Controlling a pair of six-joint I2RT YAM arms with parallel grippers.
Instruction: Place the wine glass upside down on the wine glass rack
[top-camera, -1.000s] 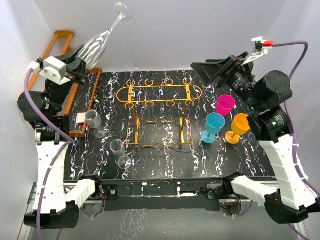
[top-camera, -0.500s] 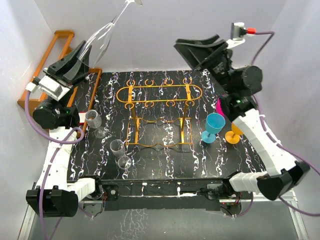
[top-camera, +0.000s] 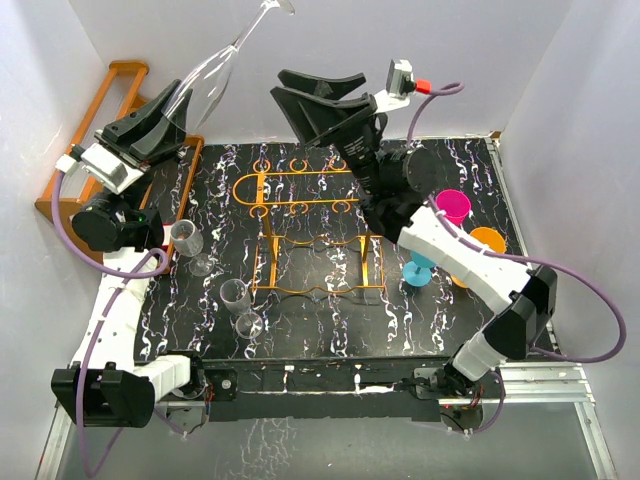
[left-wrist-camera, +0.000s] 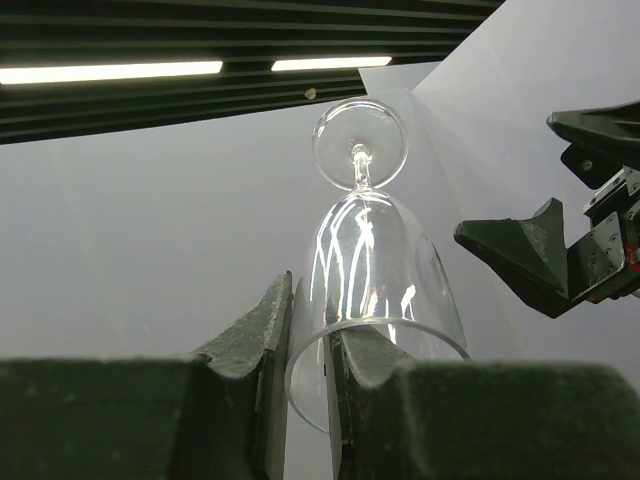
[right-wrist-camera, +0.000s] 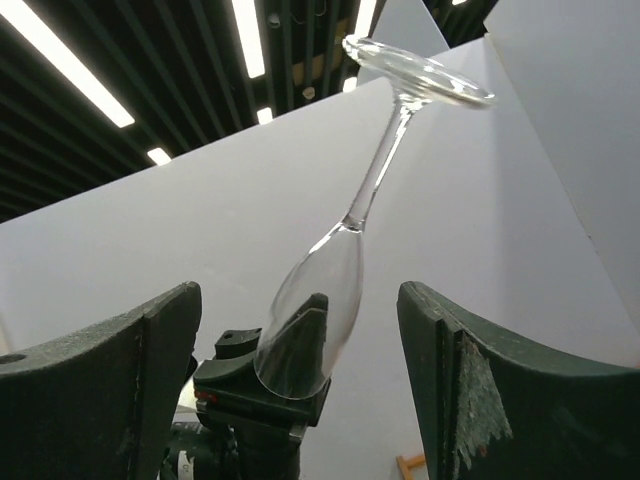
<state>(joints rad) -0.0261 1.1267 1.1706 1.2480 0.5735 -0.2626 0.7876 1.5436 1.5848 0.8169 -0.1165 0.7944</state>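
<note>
Above far-left corner | left gripper (top-camera: 172, 106) clamps wine glass (top-camera: 205, 80) by rim, foot up | right gripper (top-camera: 278, 86) gapes nearby, empty | step: likely handover | next: grip stem, hang on wine glass rack (top-camera: 318, 188), far-centre.

Wine glass (top-camera: 205, 80) clear, glossy; rack (top-camera: 262, 190) orange-gold metal wire; table (top-camera: 330, 320) blk marbled.
</note>
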